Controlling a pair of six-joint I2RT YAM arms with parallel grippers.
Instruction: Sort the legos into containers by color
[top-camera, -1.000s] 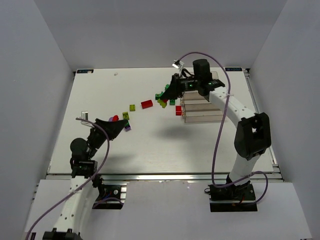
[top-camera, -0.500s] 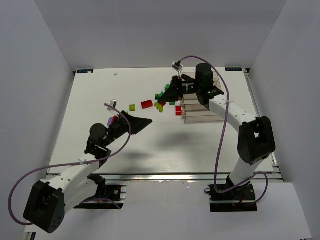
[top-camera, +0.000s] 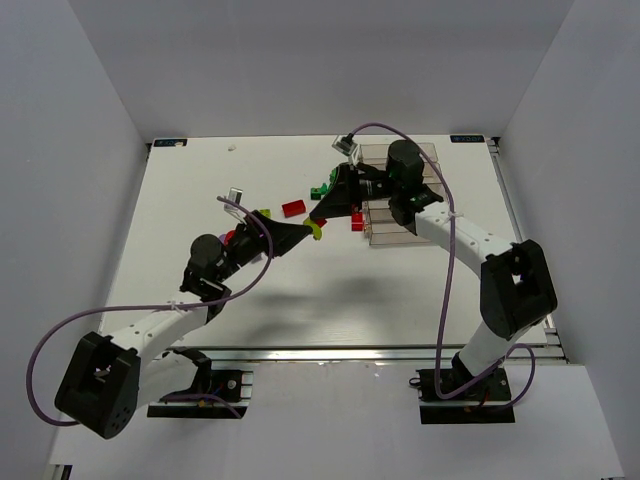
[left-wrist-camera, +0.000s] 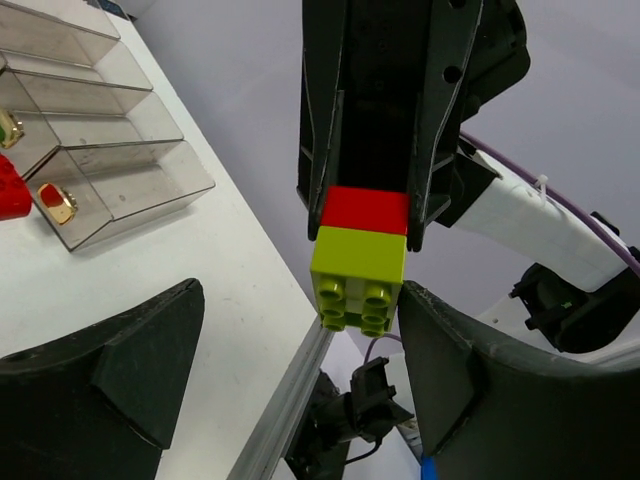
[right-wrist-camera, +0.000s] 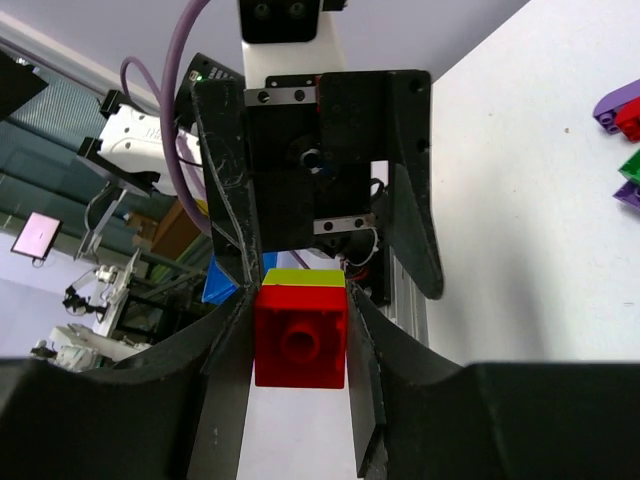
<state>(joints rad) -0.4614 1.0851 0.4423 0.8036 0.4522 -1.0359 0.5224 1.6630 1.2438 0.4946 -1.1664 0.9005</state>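
Legos (top-camera: 293, 208): most lie loose on the table (top-camera: 200, 180), red, green and purple. Two are stuck together in the air between my arms.
Left gripper (left-wrist-camera: 300, 300): jaws wide and holding nothing. One finger stands on each side of the yellow-green brick, and neither seems to touch it (the right-hand one is very near).
Yellow-green brick (left-wrist-camera: 358, 275): the free end of the stack, pointing at my left wrist.
Red brick (right-wrist-camera: 300, 340): the other end of the stack, pinched by its two sides.
Right gripper (top-camera: 325, 208): closed partway on the red brick, carrying both pieces.
Containers (top-camera: 400, 228): on the table to the right, by my right arm and apart from the stack.
Risk, off-centre bite: if my left jaws catch only a corner, the yellow-green brick could twist and pop free.
Risk, seam: if my left jaws reach too deep they would clamp the red brick too, and no pull would part the two.
Risk, drop: the stack hangs over bare table, not over a bin, so a slipped piece would land among the loose ones.
Risk, collision: my grippers are nose to nose, so a small misjudgement would knock fingertip on fingertip and jar the right's hold.
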